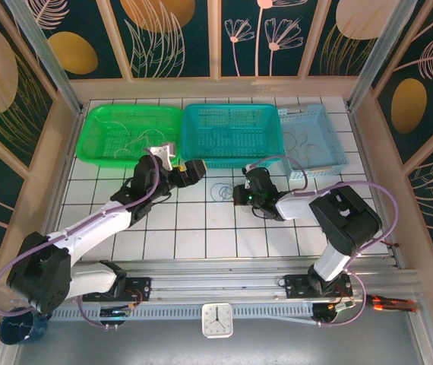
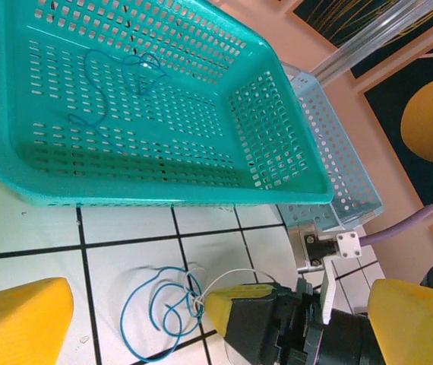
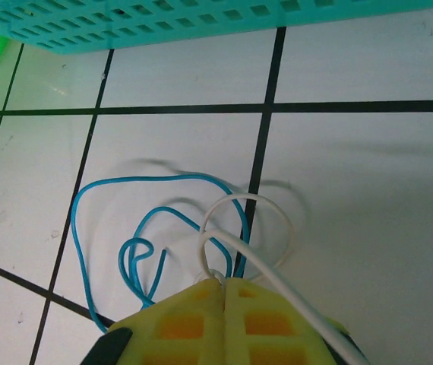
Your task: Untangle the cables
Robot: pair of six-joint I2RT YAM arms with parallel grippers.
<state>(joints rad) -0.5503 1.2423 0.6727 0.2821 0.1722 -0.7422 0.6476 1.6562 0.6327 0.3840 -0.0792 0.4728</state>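
Top external view: I count three baskets in a row at the far side of the table (image 1: 201,232), with the teal basket (image 1: 271,114) in the middle, a green basket (image 1: 95,114) against its left end and a pale blue basket (image 1: 339,156) against its right end. Two arms reach toward the teal basket from the near edge. The left gripper (image 1: 198,170) hangs just in front of that basket's near rim with its yellow fingers spread wide and nothing between them. The right gripper (image 3: 224,293) sits low over the tiles a little nearer than the teal basket, its two pads pressed together and pinching the white cable (image 3: 273,207) where it loops out from the seam. One blue cable (image 3: 125,182) curls in loops through that white one on the bare tile, the pair tangled just in front of the teal basket. Inside the teal basket lies one more blue strand (image 2: 95,84). A pale wire (image 1: 137,139) rests in the green basket, and a few thin pale loops (image 1: 305,141) lie in the pale blue one; I cannot count those. The table is white tile with dark grout. Dark panels painted with leaves and gold ovals wall it in, and one clock (image 1: 217,320) sits at the near rail.
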